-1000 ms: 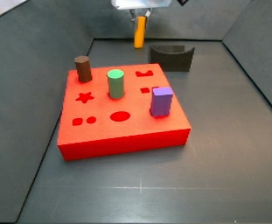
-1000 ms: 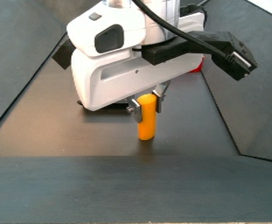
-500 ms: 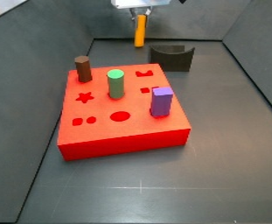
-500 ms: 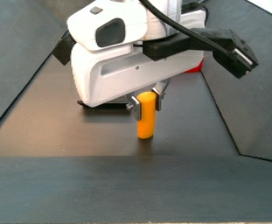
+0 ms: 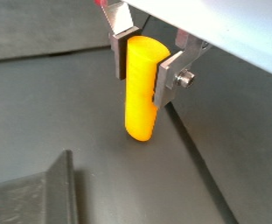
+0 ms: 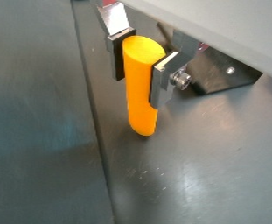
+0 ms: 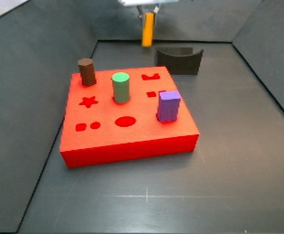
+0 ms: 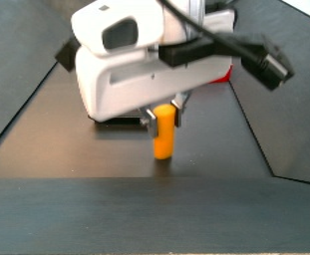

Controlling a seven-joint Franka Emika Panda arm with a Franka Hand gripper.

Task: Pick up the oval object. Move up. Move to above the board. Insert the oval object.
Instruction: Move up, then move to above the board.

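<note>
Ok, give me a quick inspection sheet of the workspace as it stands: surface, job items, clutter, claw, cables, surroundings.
Surface: dark grey floor, bare in front.
Oval object: orange-yellow peg, upright, clamped near its top, lower end free.
Board: red block with shaped holes; oval hole open.
Clutter: brown cylinder, green cylinder and purple block standing in the board; dark arch block behind it.
Claw: claw shut on the peg, beyond the board's far edge.
Cables: black cable on the wrist.
Surroundings: dark sloped walls.

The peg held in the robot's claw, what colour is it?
Orange-yellow. The oval object shows best in a wrist view, clamped in the gripper.
</note>
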